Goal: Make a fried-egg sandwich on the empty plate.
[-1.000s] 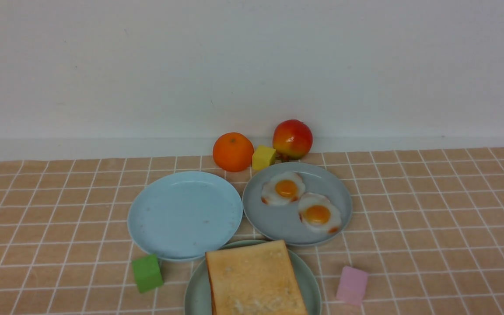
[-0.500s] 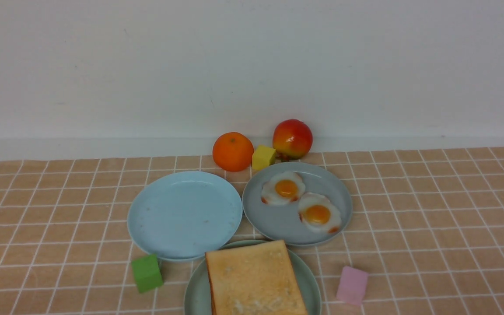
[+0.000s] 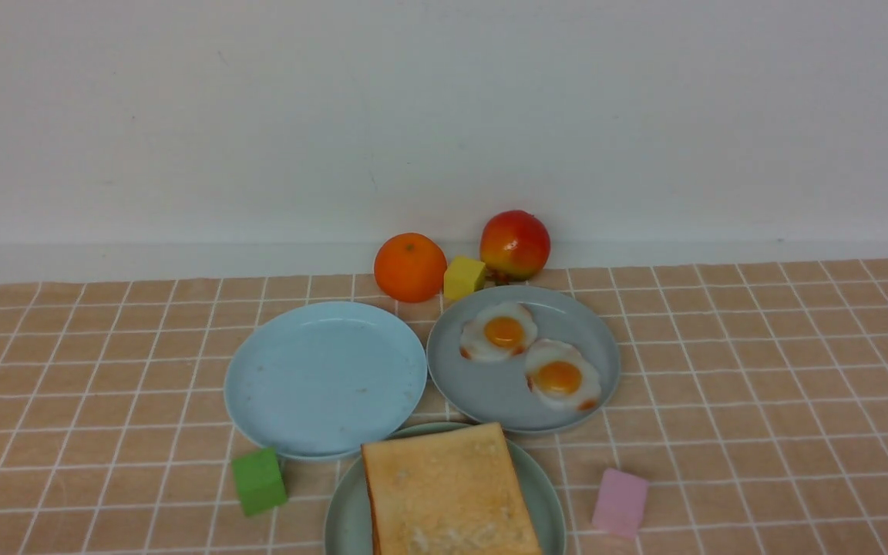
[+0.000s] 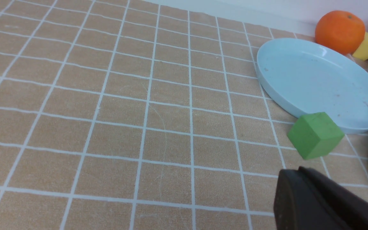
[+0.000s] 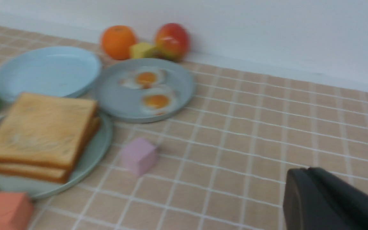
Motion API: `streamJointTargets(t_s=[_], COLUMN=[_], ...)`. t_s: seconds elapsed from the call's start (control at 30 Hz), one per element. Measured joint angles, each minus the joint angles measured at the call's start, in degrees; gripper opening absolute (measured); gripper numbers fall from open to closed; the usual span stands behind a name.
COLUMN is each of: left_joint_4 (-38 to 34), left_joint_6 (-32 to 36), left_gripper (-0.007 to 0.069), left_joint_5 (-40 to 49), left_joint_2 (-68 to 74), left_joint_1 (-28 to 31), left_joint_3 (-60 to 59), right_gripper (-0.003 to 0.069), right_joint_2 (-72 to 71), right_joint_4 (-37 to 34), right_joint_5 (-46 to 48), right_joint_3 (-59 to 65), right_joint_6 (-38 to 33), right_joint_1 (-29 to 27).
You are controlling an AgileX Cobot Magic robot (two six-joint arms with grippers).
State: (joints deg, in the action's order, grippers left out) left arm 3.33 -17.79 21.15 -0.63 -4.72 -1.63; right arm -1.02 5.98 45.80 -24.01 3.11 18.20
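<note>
The sandwich [image 3: 448,493] sits on the mint-green plate [image 3: 344,509] at the near centre edge of the table, cut off by the front view's lower border. The right wrist view shows two stacked toast slices [image 5: 40,137]; whether an egg lies between them cannot be made out, and that view is blurred.

Of the left gripper [image 4: 324,204] only a dark corner shows, empty, its jaws closed together. The right gripper [image 5: 327,201] shows likewise; its jaw state cannot be told.

Far of the sandwich, the sky-blue plate [image 3: 326,378] lies left and the grey-blue plate [image 3: 490,389] right, holding two fried eggs [image 3: 533,356]. An orange [image 3: 410,267], yellow block [image 3: 464,277] and apple [image 3: 515,244] line the far wall.

A green cube [image 3: 259,481] flanks the mint plate on the left, a pink cube [image 3: 620,501] on the right, an orange-red cube [image 5: 6,212] nearer. Bare checked cloth [image 3: 783,370] spreads wide on both sides.
</note>
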Motion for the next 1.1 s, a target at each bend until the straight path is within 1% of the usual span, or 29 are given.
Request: streamJointTargets(t_s=[0.1,0.17,0.23,0.3,0.33,0.37,0.47,0.53,0.6,1.1], left_joint_4=[0.0,0.0,0.0,0.0,0.0,0.0,0.0,0.0,0.1,0.2], left_joint_6=[0.0,0.0,0.0,0.0,0.0,0.0,0.0,0.0,0.0,0.0], left_gripper=[0.0004,0.0004,0.0007,0.0007,0.0007,0.0007,0.0008,0.0008,0.0013,0.003], left_joint_5=[0.0,0.0,0.0,0.0,0.0,0.0,0.0,0.0,0.0,0.0], left_joint_2=[0.0,0.0,0.0,0.0,0.0,0.0,0.0,0.0,0.0,0.0], left_joint_1=[0.0,0.0,0.0,0.0,0.0,0.0,0.0,0.0,0.0,0.0], left_joint_3=[0.0,0.0,0.0,0.0,0.0,0.0,0.0,0.0,0.0,0.0], right_gripper=[0.0033,0.0032,0.0032,0.0034,0.0035,0.0038,0.0043,0.0043,0.0046,0.007], right_joint_2=[0.0,0.0,0.0,0.0,0.0,0.0,0.0,0.0,0.1,0.1], right_joint_4=[-1.7,-2.2,-3.4,-3.7,-3.7,-3.7,-3.9,-4.0,-3.8,-3.4], right_joint_5=[-3.7,-6.2,-12.7,-16.7,-17.1,-20.1,-22.2,-21.5,-22.9,-23.5], right_joint_3=[1.8,3.0,7.3,11.3,11.8,16.2,22.7,24.4,24.7,24.8], right_joint_6=[0.0,0.0,0.0,0.0,0.0,0.0,0.0,0.0,-0.1,-0.1], right_joint_1=[-6.2,-8.0,-11.8,-14.1,-14.3,-16.2,-18.6,-19.4,-20.1,-20.2])
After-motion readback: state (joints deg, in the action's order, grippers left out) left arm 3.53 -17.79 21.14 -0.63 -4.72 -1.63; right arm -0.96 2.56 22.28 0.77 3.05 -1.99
